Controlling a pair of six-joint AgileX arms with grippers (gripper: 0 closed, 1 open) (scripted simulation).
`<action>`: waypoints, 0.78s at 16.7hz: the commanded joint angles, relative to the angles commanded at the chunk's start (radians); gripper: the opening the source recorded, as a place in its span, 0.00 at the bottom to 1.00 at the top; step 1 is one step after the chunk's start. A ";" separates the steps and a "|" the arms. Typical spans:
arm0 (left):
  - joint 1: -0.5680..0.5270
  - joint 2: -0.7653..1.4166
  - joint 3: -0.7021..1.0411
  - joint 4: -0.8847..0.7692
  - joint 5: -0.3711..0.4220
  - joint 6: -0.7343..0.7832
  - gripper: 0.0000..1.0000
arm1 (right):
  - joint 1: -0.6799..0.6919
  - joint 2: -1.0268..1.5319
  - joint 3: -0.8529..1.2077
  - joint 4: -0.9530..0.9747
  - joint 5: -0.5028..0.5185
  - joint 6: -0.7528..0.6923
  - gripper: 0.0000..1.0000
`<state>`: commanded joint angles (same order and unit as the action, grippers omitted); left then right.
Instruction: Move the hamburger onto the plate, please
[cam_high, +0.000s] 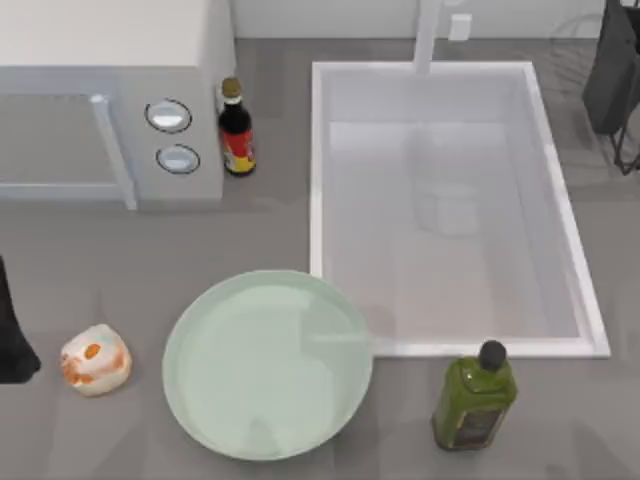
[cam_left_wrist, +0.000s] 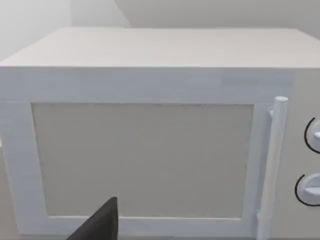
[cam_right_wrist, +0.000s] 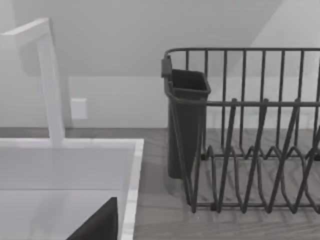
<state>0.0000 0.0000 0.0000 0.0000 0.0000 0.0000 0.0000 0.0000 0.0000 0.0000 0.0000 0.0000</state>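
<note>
Top view is taken as the guide, working from the near edge outward. Nearest, at the left, the hamburger (cam_high: 95, 359) is seen lying on the bare counter, just left of the plate (cam_high: 268, 363) and apart from its rim; nothing is gripping it. A dark shape at the left edge, close beside the hamburger, is judged to be part of the left arm; whether its claw is spread or closed cannot be told, and nothing is seen held in it. At the near right a green bottle (cam_high: 474, 396) stands upright, right of the plate and just in front of the sink (cam_high: 570, 240).

The task is judged not yet begun. Several risks can be foreseen. The hamburger is small and rounded, so it could be nudged or rolled away if the fingers are brought down off-centre. It looks soft, so it might be squashed by too hard a squeeze. If it is carried too low, it could be caught on the plate's raised rim and the plate shoved toward the green bottle, which is tall and could be toppled.

Farther back at the left, the microwave (cam_high: 110, 100) and the dark sauce bottle (cam_high: 236, 130) beside it are well clear of the short path. At the far right, the right arm is parked near the dish rack (cam_right_wrist: 250, 150); its claw's state cannot be told.
</note>
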 joint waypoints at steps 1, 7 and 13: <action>0.000 0.000 0.000 0.000 0.000 0.000 1.00 | 0.000 0.000 0.000 0.000 0.000 0.000 1.00; -0.019 0.160 0.135 -0.118 -0.002 0.090 1.00 | 0.000 0.000 0.000 0.000 0.000 0.000 1.00; -0.081 0.683 0.483 -0.409 0.000 0.326 1.00 | 0.000 0.000 0.000 0.000 0.000 0.000 1.00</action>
<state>-0.0811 0.6834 0.4825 -0.4093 0.0000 0.3259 0.0000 0.0000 0.0000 0.0000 0.0000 0.0000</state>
